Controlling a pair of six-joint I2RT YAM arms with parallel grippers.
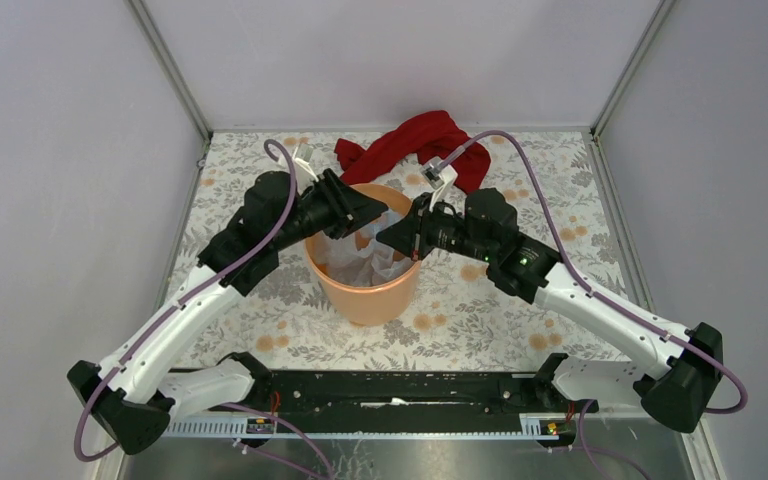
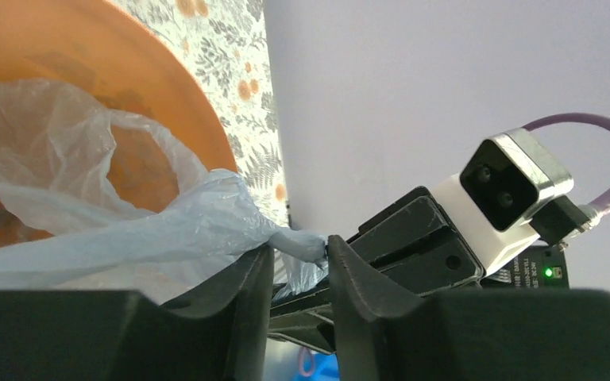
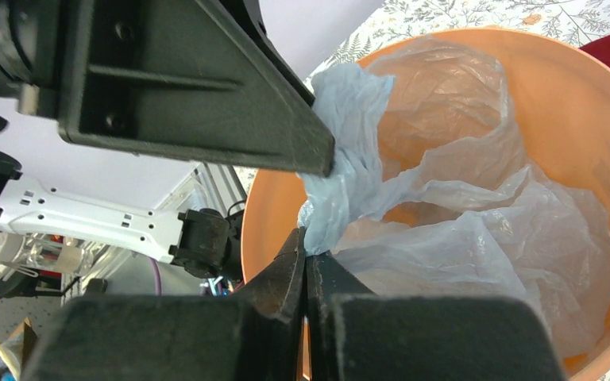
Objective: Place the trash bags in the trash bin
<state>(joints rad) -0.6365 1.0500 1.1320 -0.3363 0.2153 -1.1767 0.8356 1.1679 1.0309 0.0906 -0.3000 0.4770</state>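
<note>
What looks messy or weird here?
The trash bag isn't fully in the trash bin: a twisted corner sticks up at the rim, between the left gripper and right gripper. A crumpled red cloth lies behind the bin.

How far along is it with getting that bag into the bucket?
Mostly done: the bag already sits inside the bucket. In hand: the right gripper pinches its bunched edge at the rim, the left gripper straddles it. Left: probably push that edge in, let go.

Pale walls (image 1: 380,50), floral tablecloth (image 1: 520,300), perhaps metal framing (image 1: 165,60).
</note>
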